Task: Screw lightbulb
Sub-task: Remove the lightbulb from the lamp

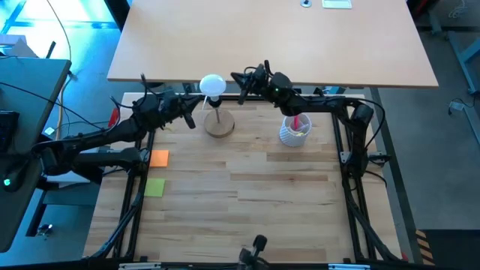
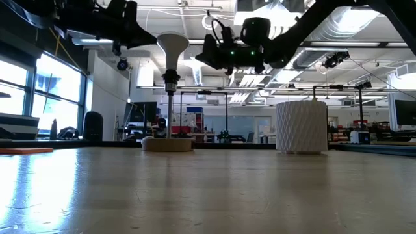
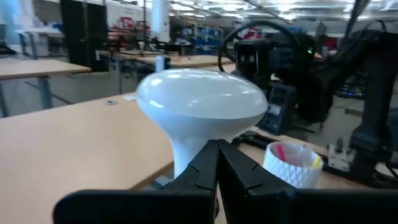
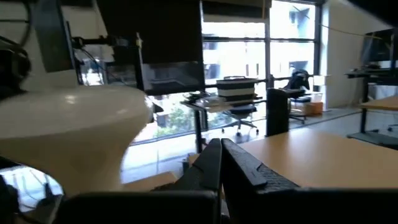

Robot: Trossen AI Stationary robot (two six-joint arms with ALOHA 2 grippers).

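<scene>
The white lightbulb (image 1: 212, 85) stands globe up, its neck in the black socket (image 2: 171, 81) of a thin post on a round wooden base (image 1: 220, 125) at the table's far middle. My left gripper (image 3: 217, 149) is shut and points level at the bulb from the table's left, its tips in front of the bulb's neck (image 3: 186, 152). My right gripper (image 4: 219, 146) is shut and points at the bulb from the right. Its tips stop a little short of the globe (image 2: 172, 44), with the globe (image 4: 68, 134) off to one side of them. My left gripper has its shut fingertips (image 3: 208, 163) level in front of the bulb's narrow neck, just under the globe, coming from the table's left. I cannot tell whether they touch it. My right gripper touches nothing.
A white perforated cup (image 1: 295, 131) with pink items stands right of the base, under my right arm. An orange pad (image 1: 159, 157) and a green pad (image 1: 154, 187) lie at the left edge. The near half of the wooden tabletop (image 1: 247, 217) is bare.
</scene>
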